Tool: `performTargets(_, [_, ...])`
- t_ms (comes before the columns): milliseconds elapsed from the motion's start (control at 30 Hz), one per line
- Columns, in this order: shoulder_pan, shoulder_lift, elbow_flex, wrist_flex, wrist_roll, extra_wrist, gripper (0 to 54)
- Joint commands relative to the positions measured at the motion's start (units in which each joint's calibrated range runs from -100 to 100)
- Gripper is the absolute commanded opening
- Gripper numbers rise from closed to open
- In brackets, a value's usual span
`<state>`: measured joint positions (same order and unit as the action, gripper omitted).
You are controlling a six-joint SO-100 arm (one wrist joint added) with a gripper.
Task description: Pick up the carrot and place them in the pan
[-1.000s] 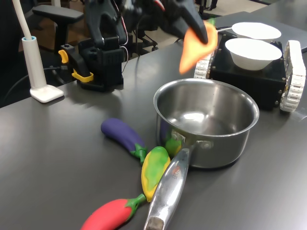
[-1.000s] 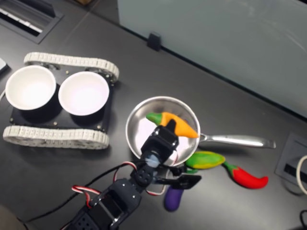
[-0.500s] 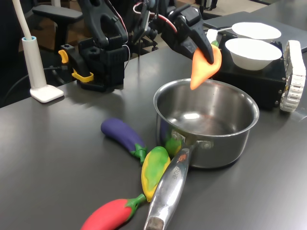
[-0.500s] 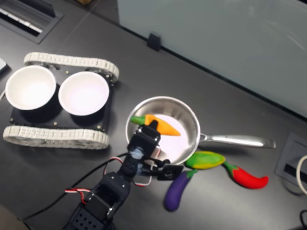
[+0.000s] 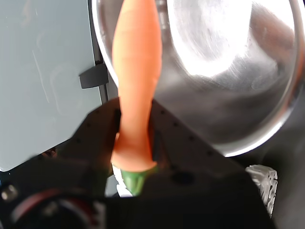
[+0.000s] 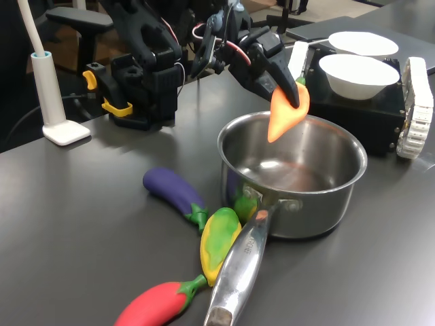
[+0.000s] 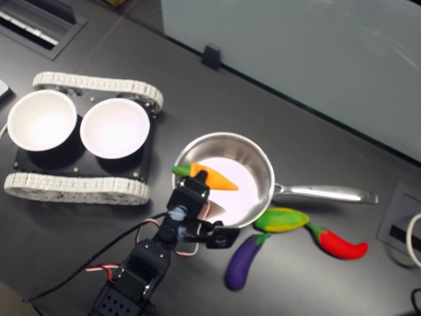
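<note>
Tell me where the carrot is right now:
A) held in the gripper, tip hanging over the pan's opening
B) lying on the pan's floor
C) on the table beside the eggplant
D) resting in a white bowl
A: the gripper is shut on the carrot near its green stem end, and the tip hangs above the rim of the pan, clear of the pan's floor.

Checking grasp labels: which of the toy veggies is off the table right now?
The carrot, orange, clamped in the pincer over the pan. The eggplant, corn and chilli all lie on the table.
</note>
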<state>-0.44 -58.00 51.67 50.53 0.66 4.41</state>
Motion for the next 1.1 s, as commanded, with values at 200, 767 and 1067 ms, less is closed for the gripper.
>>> performTargets(200, [1.2,-0.6,-0.1,-6.2,0.5,1.1,1.6])
performTargets(767, [3.3,3.5,1.6,-10.8,0.8,1.6,2.0])
performTargets(1067, [5.5,3.2,1.8,-11.0,0.0,1.6,8.8])
